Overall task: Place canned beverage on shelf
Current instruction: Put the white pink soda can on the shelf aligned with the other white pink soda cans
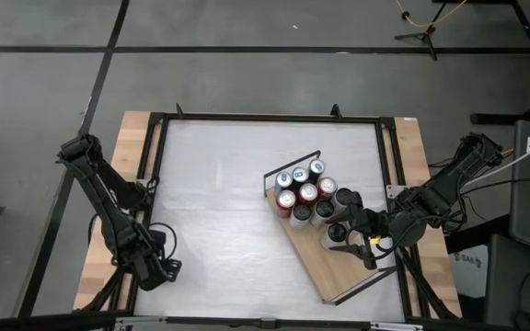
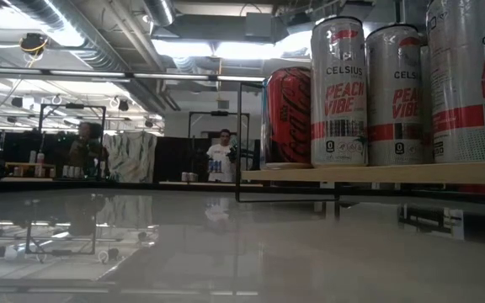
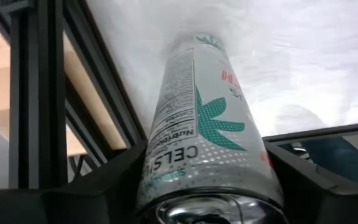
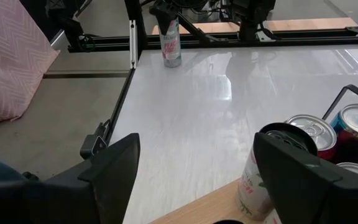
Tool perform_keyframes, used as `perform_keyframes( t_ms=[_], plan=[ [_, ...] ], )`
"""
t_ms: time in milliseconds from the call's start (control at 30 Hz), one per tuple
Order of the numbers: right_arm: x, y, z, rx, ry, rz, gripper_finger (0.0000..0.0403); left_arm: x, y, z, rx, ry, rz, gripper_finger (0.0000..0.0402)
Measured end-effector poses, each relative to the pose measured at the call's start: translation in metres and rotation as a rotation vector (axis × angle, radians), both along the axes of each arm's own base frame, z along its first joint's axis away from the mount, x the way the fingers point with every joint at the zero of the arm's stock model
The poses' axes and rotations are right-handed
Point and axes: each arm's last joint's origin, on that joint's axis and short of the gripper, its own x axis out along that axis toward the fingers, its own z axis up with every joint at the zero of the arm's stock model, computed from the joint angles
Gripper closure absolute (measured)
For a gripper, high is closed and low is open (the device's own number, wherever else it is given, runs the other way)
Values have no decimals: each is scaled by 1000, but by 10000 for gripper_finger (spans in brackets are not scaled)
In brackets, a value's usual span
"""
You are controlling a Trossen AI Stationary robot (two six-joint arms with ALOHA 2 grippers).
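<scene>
**A:** Where is the can that has to go on the shelf?

**B:** A tall slim white can with a teal leaf print point(image 3: 207, 134) stands upright at the table's near left corner, just inside the black frame. The left gripper point(image 1: 159, 267) is around it, one dark finger on each side of the body. From the wrist view I cannot tell whether the fingers press the can or only flank it.

**A:** And the shelf?

**B:** The shelf point(image 1: 357, 271) is a long light-wood board with black wire rails, lying at an angle toward the table's right edge, well apart from that can. A cluster of cans point(image 1: 309, 195) fills its far end; the near end is bare wood.

**A:** What is the right arm doing?

**B:** The right gripper point(image 1: 364, 241) hangs over the shelf beside the cluster, fingers spread wide with a white can between them.

**A:** How would that can handle?

**B:** My judgement: if full, moderately heavy and stiff along its length, but thin-walled, so a hard squeeze could dent it. The printed metal is smooth and likely slippery. It is tall and narrow, so it tips easily. Best gripped across the middle of the body, kept upright, and set down flat on the bare wood.
</scene>
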Motion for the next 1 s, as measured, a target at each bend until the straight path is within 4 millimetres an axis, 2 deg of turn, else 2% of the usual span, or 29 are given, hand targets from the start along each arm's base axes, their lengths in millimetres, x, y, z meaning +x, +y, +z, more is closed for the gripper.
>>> perform_keyframes(
  t_ms=[133, 300, 433, 767, 1000],
  plan=[
    [0, 0, 0, 0, 0, 0, 97, 1, 1, 0, 7, -26, -32, 166],
    [0, 0, 0, 1, -1, 0, 97, 11, 7, 1, 9, -94, -135, 166],
    [1, 1, 4, 28, -33, 0, 97, 26, 21, 1, 14, -165, -259, 166],
    [7, 4, 21, 142, -193, -49, 97, 73, 82, 0, 87, -377, -643, 165],
    [8, 3, 27, 166, -259, -121, 97, 91, 128, -1, 207, -448, -904, 164]
  ],
)
